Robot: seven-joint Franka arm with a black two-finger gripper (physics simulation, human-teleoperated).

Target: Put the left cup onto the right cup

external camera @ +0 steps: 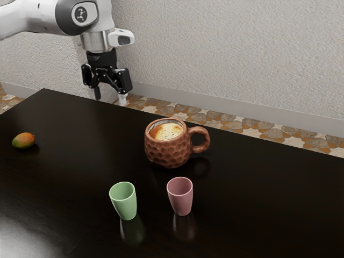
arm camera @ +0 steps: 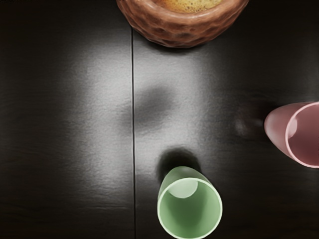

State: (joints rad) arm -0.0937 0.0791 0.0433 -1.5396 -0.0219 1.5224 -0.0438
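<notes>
Green cup stands upright on the dark table, near its front edge, mouth up and empty. Pink cup stands upright too, near it toward the exterior view's right, with a clear gap of bare table between the 2. Both cups cast faint reflections on the glossy top.

Behind them, a little farther back on the table, sits a brown dimpled mug full of a frothy tan drink, its handle toward the exterior view's right. It touches neither cup. Well apart, near the table's edge at the exterior view's left, lies a small fruit, green and orange.

The gripper hangs in the air over the table's far edge, high above the surface and well away from the cups. Its 2 black fingers point down and stand wide apart with nothing between them.

From the wrist camera, the green cup shows from above, its round rim and pale inner floor visible. The pink cup lies off to one side of it, partly cut by the frame. The mug shows as a curved brown wall with froth inside, across a stretch of bare table from the green cup. A thin straight seam runs along the tabletop, passing beside the green cup and under the mug's edge.

Behind the table are a pale rough wall and a patterned tile floor.
</notes>
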